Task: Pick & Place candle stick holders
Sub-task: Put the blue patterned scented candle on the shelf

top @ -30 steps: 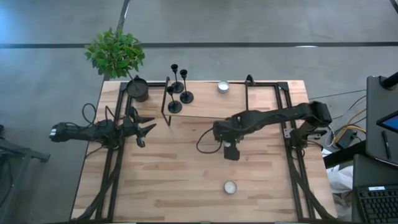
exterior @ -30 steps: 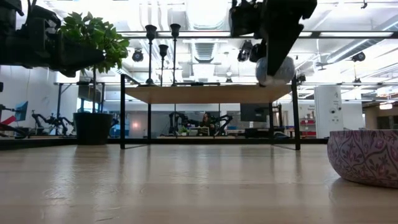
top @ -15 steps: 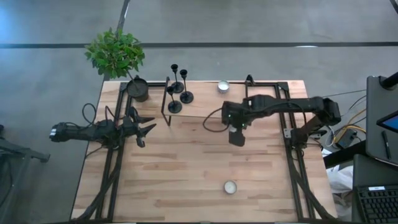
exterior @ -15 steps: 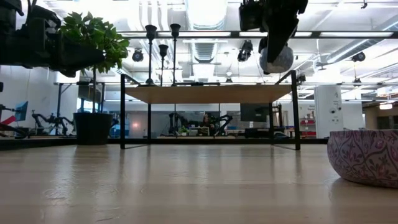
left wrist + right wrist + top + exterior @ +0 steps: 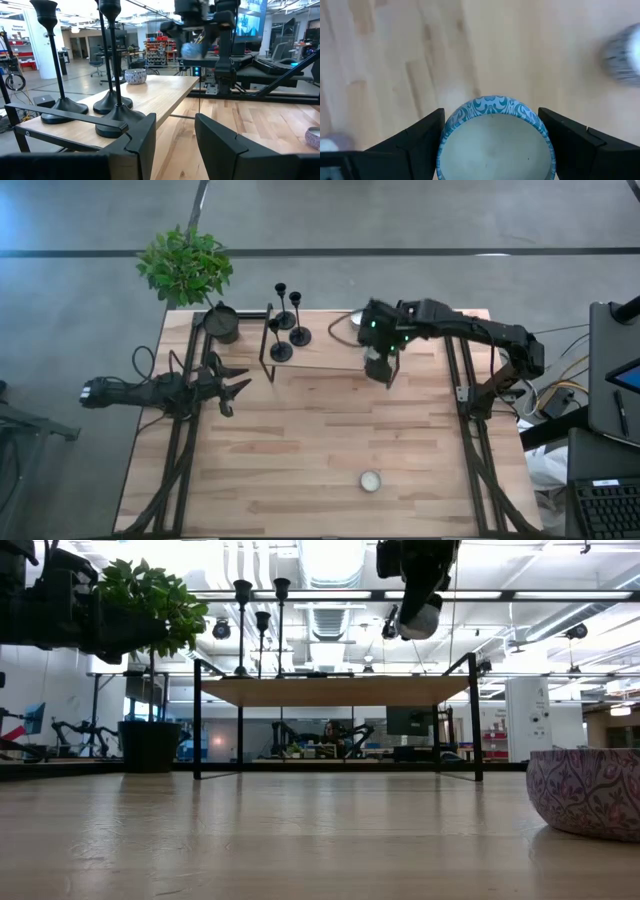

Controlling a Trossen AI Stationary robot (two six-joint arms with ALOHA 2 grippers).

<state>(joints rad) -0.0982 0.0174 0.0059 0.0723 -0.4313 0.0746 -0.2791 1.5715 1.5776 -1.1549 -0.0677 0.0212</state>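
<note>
Three black candlesticks [image 5: 288,326] stand by their round bases on the left part of a raised wooden shelf [image 5: 330,348]; they also show in the left wrist view [image 5: 107,65]. My right gripper [image 5: 380,370] is shut on a blue-patterned tealight cup [image 5: 495,137], high above the shelf's near edge [image 5: 420,618]. A second cup [image 5: 135,76] stands on the shelf. A third cup [image 5: 370,480] stands on the table near its front edge. My left gripper [image 5: 238,386] is open and empty, left of the shelf. My right gripper pinches the tealight cup between its two fingers, one on each opposite side of the round wall [image 5: 443,145]. The fingers come from above, pointing down. The cup is lifted clear of table and shelf and looks a little tilted in the low view.
A dark plant pot [image 5: 222,323] with a green plant [image 5: 185,265] stands at the table's far left corner. The shelf rests on thin black legs [image 5: 197,720]. Bare wood lies on the shelf to the right of the candlesticks and across the table's middle.
My right gripper has gone from the table's middle toward the far edge and upward, carrying the tealight cup, and now hangs over the shelf's near edge. It has stayed shut on the cup.
</note>
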